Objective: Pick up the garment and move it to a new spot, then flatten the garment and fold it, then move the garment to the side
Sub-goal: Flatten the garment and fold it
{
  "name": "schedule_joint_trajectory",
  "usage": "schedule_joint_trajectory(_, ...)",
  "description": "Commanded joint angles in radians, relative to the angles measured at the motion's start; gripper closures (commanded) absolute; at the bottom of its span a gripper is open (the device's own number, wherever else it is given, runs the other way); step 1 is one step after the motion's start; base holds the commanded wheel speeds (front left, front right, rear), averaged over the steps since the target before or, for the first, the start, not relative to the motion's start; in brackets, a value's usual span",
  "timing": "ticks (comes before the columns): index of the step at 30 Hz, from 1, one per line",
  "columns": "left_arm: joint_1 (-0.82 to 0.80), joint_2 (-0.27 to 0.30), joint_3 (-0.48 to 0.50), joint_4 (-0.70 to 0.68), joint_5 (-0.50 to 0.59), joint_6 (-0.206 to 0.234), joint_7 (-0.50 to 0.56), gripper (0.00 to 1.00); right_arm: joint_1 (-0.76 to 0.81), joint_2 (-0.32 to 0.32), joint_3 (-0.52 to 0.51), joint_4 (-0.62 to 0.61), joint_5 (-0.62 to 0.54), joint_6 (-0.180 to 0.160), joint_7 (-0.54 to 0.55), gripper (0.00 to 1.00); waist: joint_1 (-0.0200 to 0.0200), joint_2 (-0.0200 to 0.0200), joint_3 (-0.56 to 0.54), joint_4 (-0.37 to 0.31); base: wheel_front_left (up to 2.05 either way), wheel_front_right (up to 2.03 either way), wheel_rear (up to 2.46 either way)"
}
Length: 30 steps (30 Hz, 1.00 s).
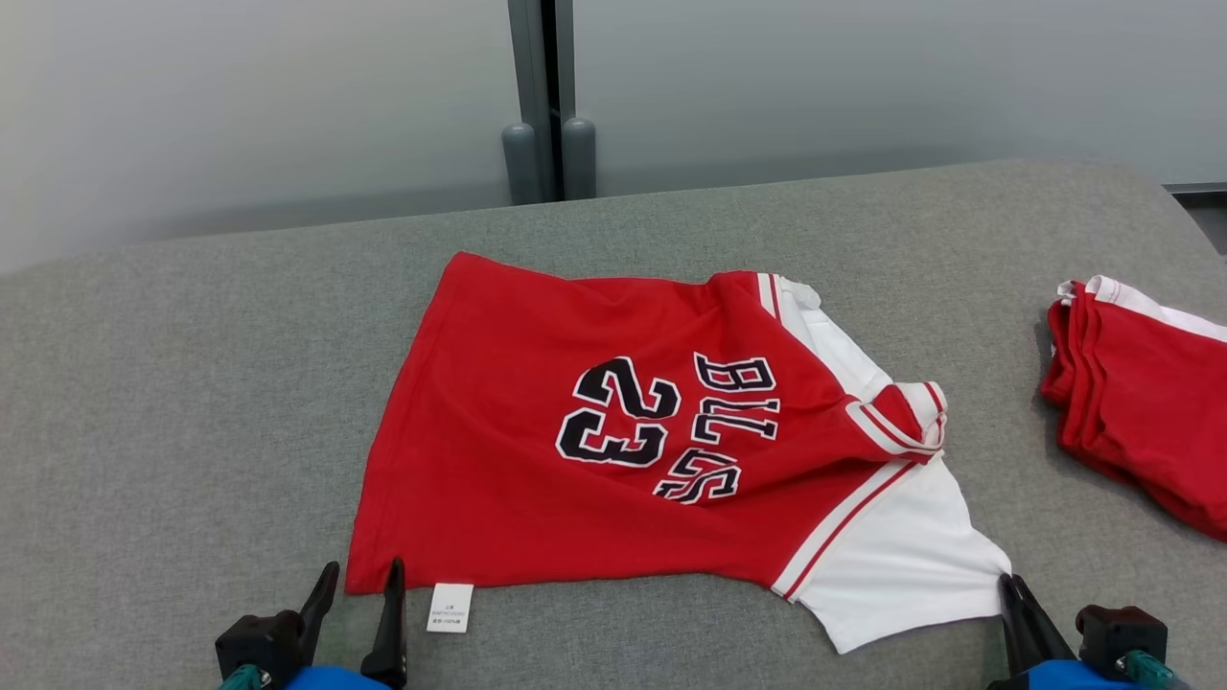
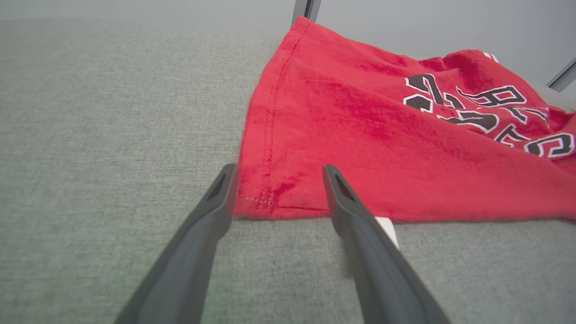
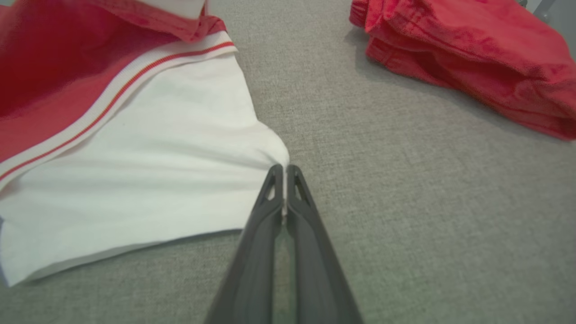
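A red jersey [image 1: 537, 450] with white sleeves and black "23" lettering lies spread on the grey surface, its hem to the left and its collar end bunched at the right. My left gripper [image 1: 362, 577] [image 2: 279, 171] stands open at the near hem corner [image 2: 265, 198], one finger on each side of that corner. My right gripper [image 1: 1008, 586] [image 3: 282, 170] is shut on the edge of the near white sleeve [image 3: 157, 166], pinching the cloth between its tips. A white care tag [image 1: 450, 608] pokes out from under the near edge.
A second red and white garment [image 1: 1141, 402] [image 3: 468, 58] lies folded at the right edge of the grey padded table [image 1: 192, 383]. Behind the table stand grey wall panels with a dark post [image 1: 548, 105]. Bare grey surface stretches to the left.
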State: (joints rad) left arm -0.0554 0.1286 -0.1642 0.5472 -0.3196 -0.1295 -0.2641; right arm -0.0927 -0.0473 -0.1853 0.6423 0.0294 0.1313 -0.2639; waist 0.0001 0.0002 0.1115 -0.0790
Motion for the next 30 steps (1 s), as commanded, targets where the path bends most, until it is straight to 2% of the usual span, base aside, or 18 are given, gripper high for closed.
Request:
schedule_joint_trajectory(1, -0.014, 0.002, 0.011, 0.011, -0.019, -0.002, 0.0, 0.0, -0.009, -0.006, 0.002, -0.008, 0.005, -0.001, 0.0, 1.0, -0.0001, -0.0002, 0.0, -0.004, 0.0, 0.0, 0.0)
schedule_joint_trajectory(16, -0.061, -0.012, 0.034, 0.185, -0.076, -0.002, 0.001, 0.0, -0.009, -0.006, 0.03, -0.029, 0.015, -0.001, 0.0, 1.0, -0.0001, -0.0002, -0.002, -0.017, 0.0, 0.0, 0.0)
schedule_joint_trajectory(28, -0.123, -0.006, 0.0, 0.339, -0.137, 0.001, 0.009, 0.0, -0.025, -0.006, 0.053, -0.047, 0.018, -0.001, 0.0, 1.0, -0.0001, -0.0002, 0.01, -0.017, 0.0, 0.0, 0.0)
schedule_joint_trajectory(29, -0.129, -0.007, -0.009, 0.352, -0.146, 0.001, 0.01, 0.22, -0.026, -0.006, 0.053, -0.049, 0.018, -0.001, 0.0, 1.0, -0.0001, -0.0002, 0.011, -0.017, 0.0, 0.0, 0.0)
schedule_joint_trajectory(30, -0.134, -0.003, -0.02, 0.359, -0.151, 0.0, 0.01, 0.61, -0.028, -0.006, 0.054, -0.051, 0.018, -0.001, 0.0, 1.0, -0.0001, -0.0002, 0.012, -0.017, 0.0, 0.0, 0.0)
